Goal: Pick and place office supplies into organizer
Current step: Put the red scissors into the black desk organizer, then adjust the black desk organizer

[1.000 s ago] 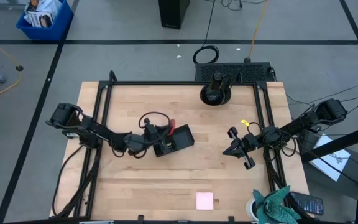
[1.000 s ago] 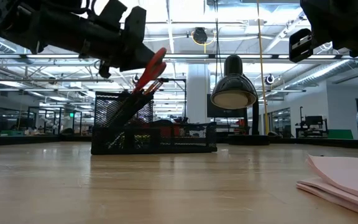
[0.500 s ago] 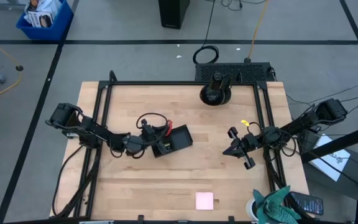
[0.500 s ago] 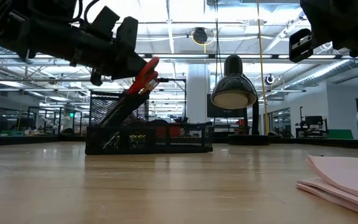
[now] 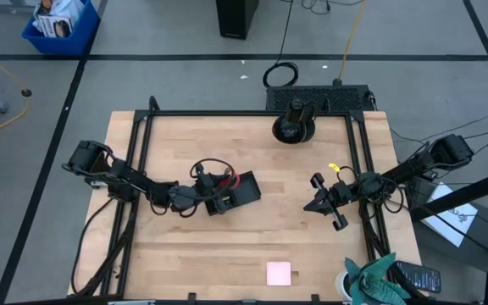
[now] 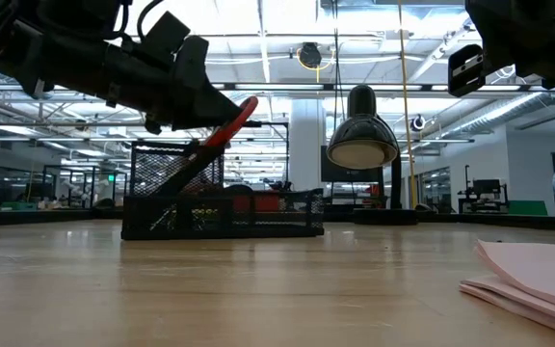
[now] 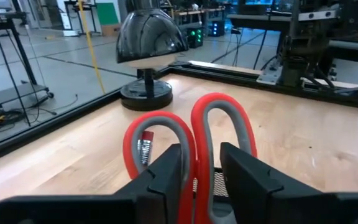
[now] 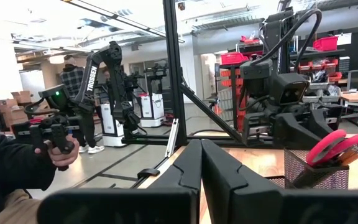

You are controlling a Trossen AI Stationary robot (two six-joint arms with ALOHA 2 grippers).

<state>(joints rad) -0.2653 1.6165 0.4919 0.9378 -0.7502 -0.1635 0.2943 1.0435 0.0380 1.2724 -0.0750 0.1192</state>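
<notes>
Hovering over the organizer (image 5: 237, 193) near the table's middle, the left gripper (image 5: 213, 188) has its fingers (image 7: 166, 177) set either side of the red-handled scissors (image 7: 194, 146), which stand handles-up in the taller mesh cup at the organizer's left end. In the left wrist view a slim gap shows between each finger and the handle shaft, so the jaws read as parted and the scissors as resting in the cup on their own; whether any light contact remains cannot be told.

Progress, as a judgement: the scissors are in, and the low view shows other thin items leaning in the same cup. The pink sticky-note pad (image 5: 279, 273) lies on bare wood near the front edge, well apart from the organizer, and the small yellow piece (image 5: 334, 168) is a tag on the right arm's cable; only the pad is left to place.

Against the earlier frames: the organizer and the left gripper sit slightly further left than a second ago, and the jaws that were pressed on the scissors have loosened.

Further right, the black lamp (image 5: 294, 127) stands at the back edge. The right gripper (image 5: 339, 222) waits near the right rail, fingers together and empty.
</notes>
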